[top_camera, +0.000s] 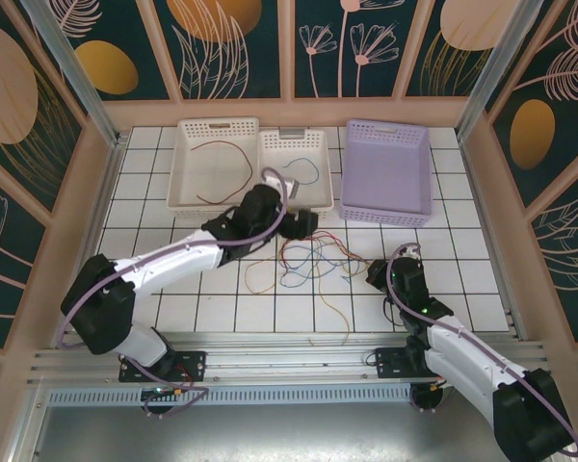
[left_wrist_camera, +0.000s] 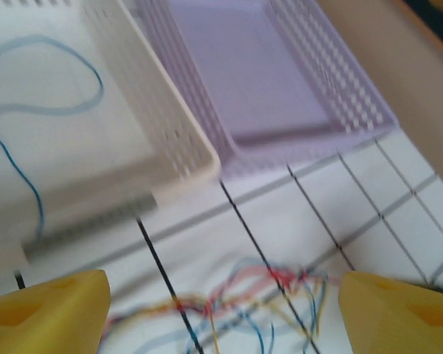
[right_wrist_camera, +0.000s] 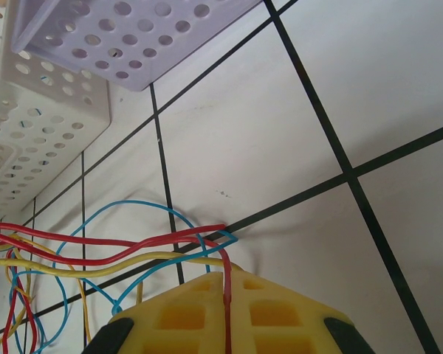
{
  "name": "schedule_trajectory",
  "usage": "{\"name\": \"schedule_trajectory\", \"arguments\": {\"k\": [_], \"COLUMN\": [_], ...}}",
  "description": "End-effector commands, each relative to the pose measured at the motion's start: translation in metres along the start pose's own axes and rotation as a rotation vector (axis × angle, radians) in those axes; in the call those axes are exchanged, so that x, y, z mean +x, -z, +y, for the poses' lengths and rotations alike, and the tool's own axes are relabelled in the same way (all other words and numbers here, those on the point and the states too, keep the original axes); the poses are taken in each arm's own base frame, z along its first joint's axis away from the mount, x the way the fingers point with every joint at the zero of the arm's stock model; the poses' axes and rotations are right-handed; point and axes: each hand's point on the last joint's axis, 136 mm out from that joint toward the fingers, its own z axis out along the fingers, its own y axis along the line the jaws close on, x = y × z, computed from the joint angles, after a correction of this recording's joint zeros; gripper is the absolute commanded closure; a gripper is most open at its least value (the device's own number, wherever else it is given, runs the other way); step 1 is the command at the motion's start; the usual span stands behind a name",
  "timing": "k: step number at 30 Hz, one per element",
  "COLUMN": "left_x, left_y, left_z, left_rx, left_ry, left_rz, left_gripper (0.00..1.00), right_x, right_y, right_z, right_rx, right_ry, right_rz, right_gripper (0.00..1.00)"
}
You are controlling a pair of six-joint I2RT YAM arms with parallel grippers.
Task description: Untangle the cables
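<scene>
Step in hand, judged from the layout: sorting is partway done. One red cable lies in the left white basket; one blue cable lies in the middle white basket; the purple basket stands just to the right of it.

The remaining cables lie knotted on the tiled table, in front of the baskets and between the two grippers; red, blue and yellow strands are crossed.

Left gripper: jaws are spread wide and nothing is held; it is poised over the far edge of the tangle, close to the middle basket's front wall.

Right gripper: jaws are together, clamped on a red strand that runs from the tangle into the seam between the fingers.

Next move, as judged: with the red strand kept anchored, a single other strand is to be pinched by the left gripper near the knot and drawn clear; a low, tip-only pinch is called for, since the wire is hair-thin.

In the way: a blue loop and a yellow strand cross the red strand just beside the right fingers, so the whole bunch may be dragged; the basket wall crowds the left approach; the left wrist view is blurred, so strand order there cannot be told.
</scene>
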Motion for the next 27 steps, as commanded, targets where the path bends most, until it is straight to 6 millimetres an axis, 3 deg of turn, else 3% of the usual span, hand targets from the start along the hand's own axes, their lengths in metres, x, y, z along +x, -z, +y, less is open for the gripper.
{"name": "schedule_trajectory", "arguments": {"k": [1,8,14,16,22,27], "left_x": [0.036,0.096,0.134,0.131,0.142,0.144], "left_y": [0.006,0.004,-0.017,-0.023,-0.04,-0.049], "left_z": [-0.006,-0.034,-0.024,-0.029,-0.014,-0.015], "left_rx": [0.003,-0.014,-0.099,-0.103,-0.203,-0.208], "left_ry": [-0.001,-0.096,-0.152,-0.161,-0.205,-0.217], "left_rz": [0.066,0.189,0.308,0.317,0.371,0.383], "left_gripper": [0.19,0.19,0.19,0.2,0.23,0.33], "right_x": [0.0,0.0,0.0,0.0,0.0,0.0], "right_y": [-0.001,-0.001,-0.001,0.0,0.0,0.0], "right_z": [0.002,0.002,0.002,0.003,0.003,0.005], "right_rx": [-0.014,-0.012,-0.015,-0.017,-0.02,-0.024], "right_ry": [0.01,0.007,0.008,0.009,0.01,0.01], "right_rz": [0.002,0.001,0.005,0.004,0.004,0.003], "right_gripper": [1.0,1.0,1.0,1.0,1.0,1.0]}}
